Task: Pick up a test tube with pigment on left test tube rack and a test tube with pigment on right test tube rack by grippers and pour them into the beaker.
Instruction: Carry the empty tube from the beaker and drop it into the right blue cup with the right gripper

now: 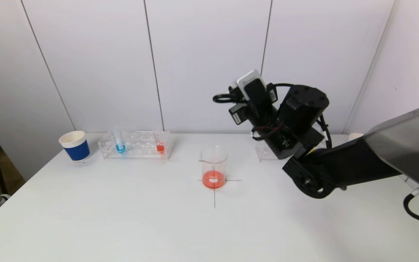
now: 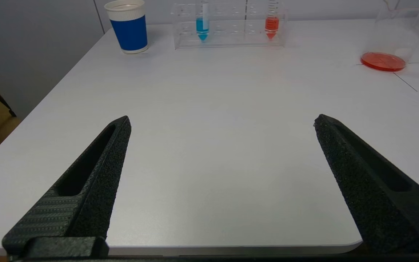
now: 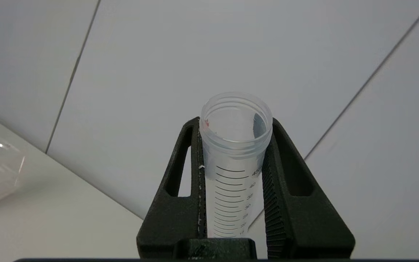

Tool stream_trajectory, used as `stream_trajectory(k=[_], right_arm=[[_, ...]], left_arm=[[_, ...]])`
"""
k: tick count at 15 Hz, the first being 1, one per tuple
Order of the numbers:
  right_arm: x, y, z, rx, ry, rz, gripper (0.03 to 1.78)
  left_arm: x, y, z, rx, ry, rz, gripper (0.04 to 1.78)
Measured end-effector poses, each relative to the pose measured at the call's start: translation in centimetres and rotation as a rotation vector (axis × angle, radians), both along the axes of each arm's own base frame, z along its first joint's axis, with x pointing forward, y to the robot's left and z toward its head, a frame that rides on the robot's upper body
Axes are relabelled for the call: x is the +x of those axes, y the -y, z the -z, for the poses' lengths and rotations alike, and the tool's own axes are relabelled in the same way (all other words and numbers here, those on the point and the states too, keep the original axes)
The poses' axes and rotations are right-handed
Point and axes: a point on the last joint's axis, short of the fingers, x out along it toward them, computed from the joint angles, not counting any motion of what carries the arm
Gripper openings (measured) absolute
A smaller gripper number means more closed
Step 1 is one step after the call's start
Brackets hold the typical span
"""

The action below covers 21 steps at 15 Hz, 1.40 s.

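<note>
Up above the white bench (image 1: 122, 218), the right end effector (image 3: 235, 145) was squeezed tight on an empty test tube (image 3: 235, 153). Its arm was to the right of the beaker (image 1: 214, 167), which had red liquid at the bottom. The left end effector (image 2: 222, 122) was wide open near the bench edge, holding nothing. Blue (image 2: 202, 27) and red (image 2: 271, 25) tubes stood in the left rack (image 2: 227, 40).

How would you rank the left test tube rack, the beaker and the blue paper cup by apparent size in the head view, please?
1. left test tube rack, clearly the widest.
2. and 3. beaker and blue paper cup: the beaker looks slightly larger, but it stands nearer the camera, so their order is unsure.
</note>
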Motion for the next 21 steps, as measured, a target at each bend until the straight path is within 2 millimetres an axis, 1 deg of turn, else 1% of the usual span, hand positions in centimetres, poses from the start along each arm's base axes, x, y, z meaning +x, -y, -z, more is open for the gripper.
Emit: stream_trajectory(k=[3, 5, 8, 11, 13, 15, 17, 19, 21], right_arm=[[0.3, 1.5, -3.6, 0.130, -0.072, 0.120, 0.49], [1.1, 3.4, -5.3, 0.185, -0.103, 0.212, 0.49], [1.9, 6.7, -6.4, 0.229, -0.170, 0.303, 0.49], [1.4, 9.0, -7.4, 0.281, -0.290, 0.348, 0.49], [0.9, 10.6, -8.5, 0.343, -0.361, 0.378, 0.49], [0.8, 12.8, -10.0, 0.415, -0.393, 0.431, 0.49], [1.1, 15.6, -10.8, 0.447, -0.394, 0.495, 0.49], [1.6, 18.7, -11.2, 0.481, -0.376, 0.536, 0.49], [2.1, 21.6, -11.0, 0.507, -0.378, 0.559, 0.49]], left_arm=[[0.0, 0.0, 0.0, 0.000, 0.000, 0.000, 1.76], [0.0, 0.0, 0.0, 0.000, 0.000, 0.000, 1.76], [0.0, 0.0, 0.0, 0.000, 0.000, 0.000, 1.76], [0.0, 0.0, 0.0, 0.000, 0.000, 0.000, 1.76], [0.0, 0.0, 0.0, -0.001, 0.000, 0.000, 1.76], [0.0, 0.0, 0.0, 0.000, 0.000, 0.000, 1.76], [0.0, 0.0, 0.0, 0.000, 0.000, 0.000, 1.76], [0.0, 0.0, 0.0, 0.000, 0.000, 0.000, 1.76], [0.0, 0.0, 0.0, 0.000, 0.000, 0.000, 1.76]])
